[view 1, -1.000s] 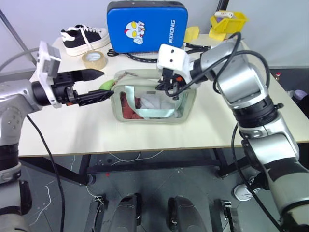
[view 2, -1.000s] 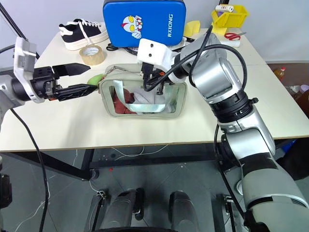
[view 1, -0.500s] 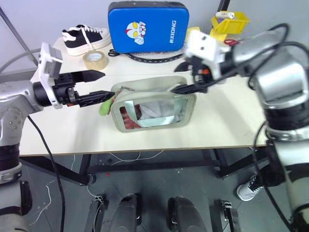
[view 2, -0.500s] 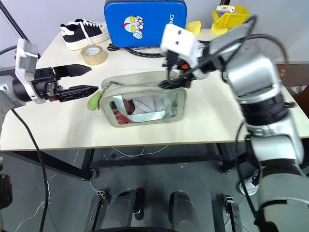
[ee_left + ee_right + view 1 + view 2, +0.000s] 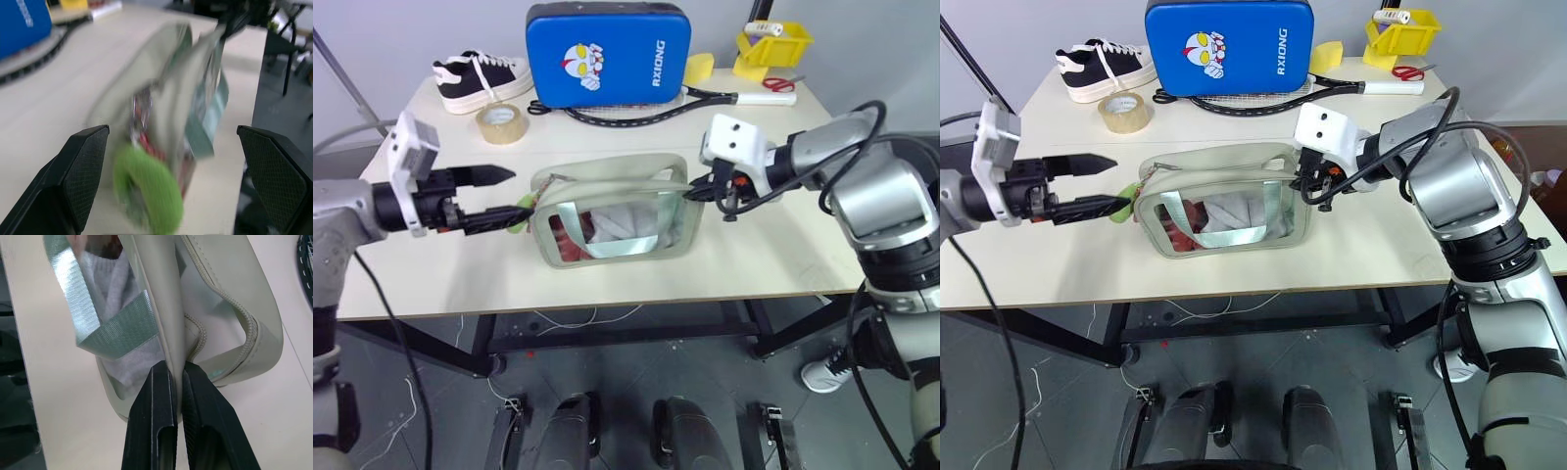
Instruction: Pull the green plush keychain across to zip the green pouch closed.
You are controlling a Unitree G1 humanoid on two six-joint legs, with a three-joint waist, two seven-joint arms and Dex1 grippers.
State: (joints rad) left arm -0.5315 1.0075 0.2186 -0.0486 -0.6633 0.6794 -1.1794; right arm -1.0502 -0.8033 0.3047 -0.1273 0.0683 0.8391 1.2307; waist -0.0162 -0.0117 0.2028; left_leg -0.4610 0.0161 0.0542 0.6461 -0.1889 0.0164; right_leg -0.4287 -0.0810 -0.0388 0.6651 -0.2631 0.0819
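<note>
Right gripper [image 5: 175,382] pinches green pouch [image 5: 161,323] edge; contents blurred.

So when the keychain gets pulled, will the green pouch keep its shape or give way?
Probably it gives way: the green pouch looks soft, and its rim folds where the right gripper pinches it. It seems light, so it may slide on the table. The open top will likely sag.
</note>
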